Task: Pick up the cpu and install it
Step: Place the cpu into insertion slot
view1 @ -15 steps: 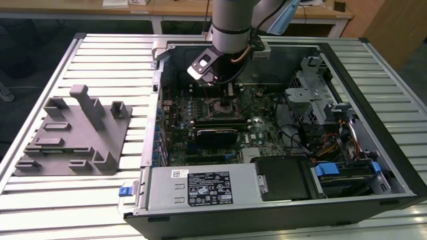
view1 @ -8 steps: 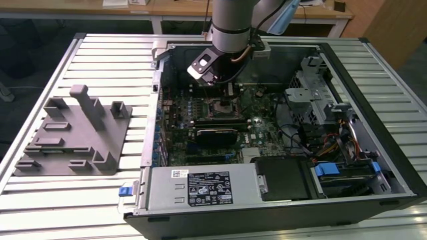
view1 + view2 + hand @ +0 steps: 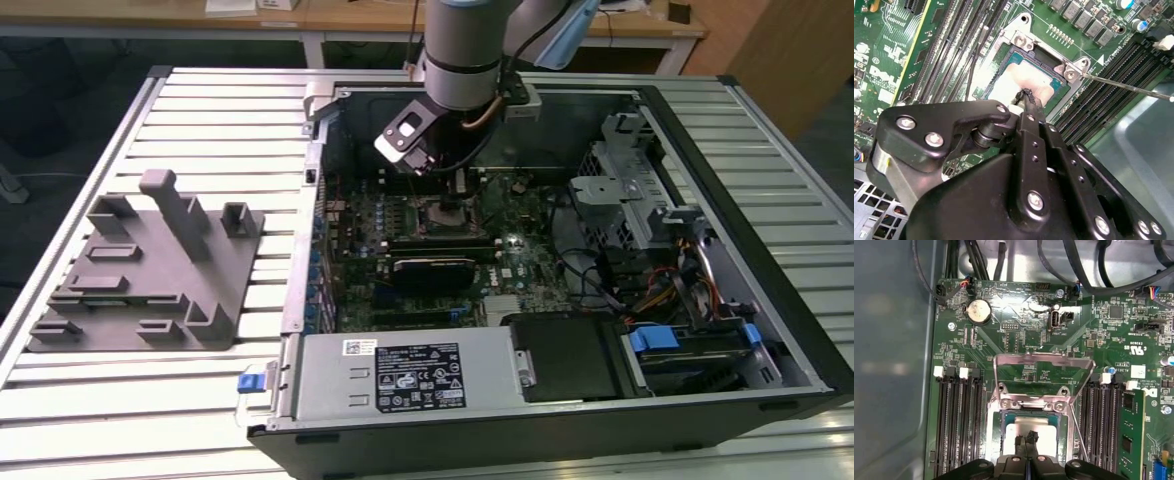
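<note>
The cpu (image 3: pixel 1009 82) (image 3: pixel 1019 431) lies flat inside the motherboard socket (image 3: pixel 999 412), its silvery-white top showing in both wrist views. My gripper (image 3: pixel 1027 96) (image 3: pixel 1027 438) hangs right over it, and its black fingertips (image 3: pixel 1030 102) are drawn together at or just above the chip's top, with nothing between them. The socket's metal load plate (image 3: pixel 1041 362) stands flipped open, and its thin lever (image 3: pixel 1124 86) sticks out to one side. In the exterior view my gripper (image 3: pixel 447 192) reaches down into the open computer case (image 3: pixel 747 230) above the socket (image 3: pixel 447 218).
A grey fixture (image 3: pixel 147 270) sits on the slatted table at the exterior view's left. Inside the case are memory slots (image 3: pixel 956 425), a black card (image 3: pixel 434 270), cables (image 3: pixel 601 270), a drive cage (image 3: pixel 627 180) and the power supply (image 3: pixel 400 375).
</note>
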